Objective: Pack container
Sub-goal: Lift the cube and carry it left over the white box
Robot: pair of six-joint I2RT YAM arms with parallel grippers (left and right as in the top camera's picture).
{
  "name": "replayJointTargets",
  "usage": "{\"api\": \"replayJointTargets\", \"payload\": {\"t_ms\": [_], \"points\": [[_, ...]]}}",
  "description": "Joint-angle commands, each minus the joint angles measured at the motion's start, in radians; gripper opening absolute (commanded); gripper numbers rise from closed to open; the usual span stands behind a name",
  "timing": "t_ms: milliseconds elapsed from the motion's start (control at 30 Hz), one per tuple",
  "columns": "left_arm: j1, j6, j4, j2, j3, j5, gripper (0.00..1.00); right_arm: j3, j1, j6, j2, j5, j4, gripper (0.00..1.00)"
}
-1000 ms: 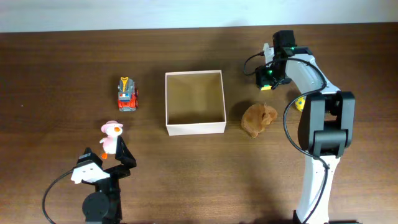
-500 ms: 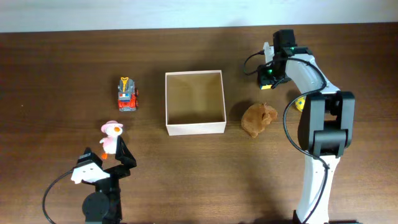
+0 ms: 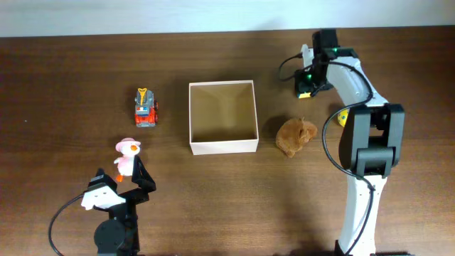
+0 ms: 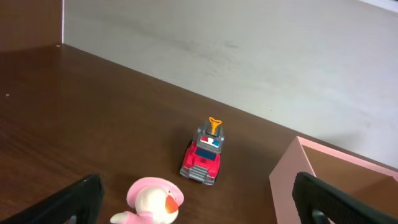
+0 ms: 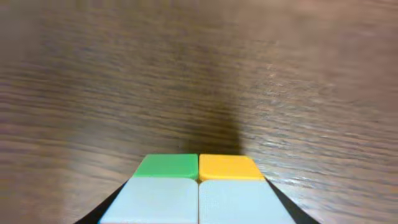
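Overhead: container between truck, brown plush; right gripper grips tiled cube

Overhead view bright, evenly lit from above, sharp edge to edge; dark table reads matte; pale strip along the top nearly washed out; container throws only a faint soft shadow, inner walls shaded a bit darker than its floor. Left wrist view clear; toy truck in focus; container wall tinted pinkish here; grey wall flat and dull. Right wrist view dimmer; table grain smeared and out of focus; cube very close, soft-edged; dark shadow on the wood just beyond it.
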Motion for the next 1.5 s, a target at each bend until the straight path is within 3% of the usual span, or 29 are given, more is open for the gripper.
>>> {"api": "replayJointTargets", "payload": {"t_ms": [0, 667, 1467], "points": [[0.002, 0.016, 0.002, -0.005, -0.008, 0.010, 0.99, 0.087, 0.006, 0.008, 0.004, -0.003, -0.031, 0.45], [0.002, 0.016, 0.002, -0.005, -0.008, 0.010, 0.99, 0.646, 0.095, 0.009, -0.004, -0.007, -0.468, 0.39], [0.002, 0.016, 0.002, -0.005, -0.007, 0.010, 0.99, 0.662, 0.339, 0.066, -0.004, -0.084, -0.603, 0.36]]}}
